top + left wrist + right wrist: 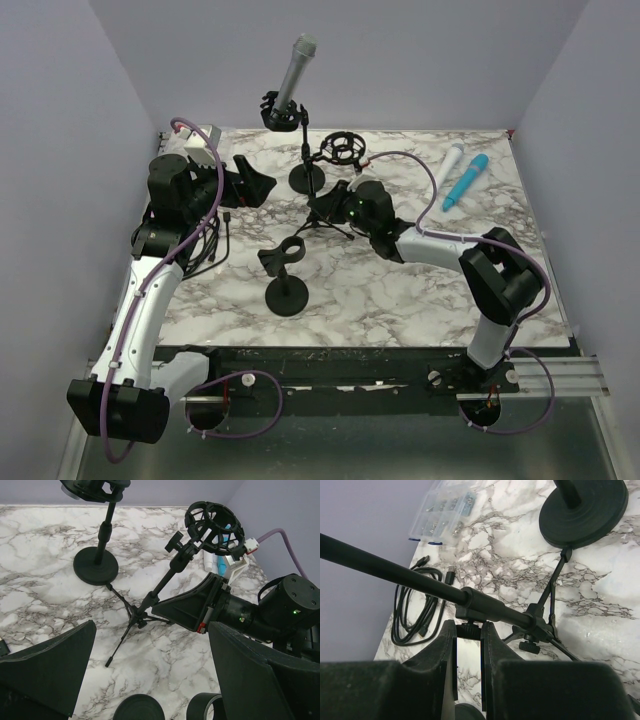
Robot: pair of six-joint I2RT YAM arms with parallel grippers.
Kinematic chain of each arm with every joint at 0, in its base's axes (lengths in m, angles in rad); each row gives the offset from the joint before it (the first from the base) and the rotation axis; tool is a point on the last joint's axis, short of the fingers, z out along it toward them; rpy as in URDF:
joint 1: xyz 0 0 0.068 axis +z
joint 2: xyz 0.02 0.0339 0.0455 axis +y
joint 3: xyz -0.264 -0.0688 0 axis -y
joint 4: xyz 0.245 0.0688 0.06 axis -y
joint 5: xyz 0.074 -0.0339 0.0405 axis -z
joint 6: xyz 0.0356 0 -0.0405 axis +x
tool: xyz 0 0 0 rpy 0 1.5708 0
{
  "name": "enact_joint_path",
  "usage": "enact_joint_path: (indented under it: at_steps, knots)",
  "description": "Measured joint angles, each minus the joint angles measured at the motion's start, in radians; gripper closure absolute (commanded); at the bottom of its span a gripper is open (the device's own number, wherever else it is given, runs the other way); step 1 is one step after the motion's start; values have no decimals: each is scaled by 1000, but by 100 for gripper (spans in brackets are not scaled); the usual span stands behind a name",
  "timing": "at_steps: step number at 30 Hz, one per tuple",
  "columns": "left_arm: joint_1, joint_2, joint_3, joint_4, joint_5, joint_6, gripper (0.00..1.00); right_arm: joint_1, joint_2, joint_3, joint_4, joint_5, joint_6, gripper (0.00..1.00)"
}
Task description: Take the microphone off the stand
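A grey microphone (298, 68) sits tilted in the clip of a tall round-base stand (306, 180) at the back. In front of it stands a tripod stand (322, 212) with an empty shock mount (341, 149); it also shows in the left wrist view (150, 600). My right gripper (330, 206) is shut on the knurled knob (469, 630) under the tripod stand's pole (420, 582). My left gripper (256, 187) is wide open and empty, left of both stands, a little below the microphone.
A short round-base stand (285, 295) with an empty clip stands near the front. A white microphone (447, 165) and a blue one (465, 182) lie at the back right. A coiled black cable (415, 612) and a clear parts box (442, 507) lie at the left.
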Motion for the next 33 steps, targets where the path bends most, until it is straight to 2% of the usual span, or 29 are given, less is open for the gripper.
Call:
enact_joint_path:
  at_steps: [9,16,23,28,33]
  knots:
    - [-2,0,-5,0,0,3,2,3,-2,-37,60,13,-6,99]
    - [-6,0,-5,0,-1,4,1,7,-36,-168,244,14,-51,99]
    - [-9,0,-5,0,-1,6,1,24,-24,-200,336,49,-132,99]
    - [-18,3,-5,0,-3,9,1,27,-16,-192,340,68,-168,99]
    - [-26,14,-5,0,-4,11,1,52,-16,-176,319,151,-268,99]
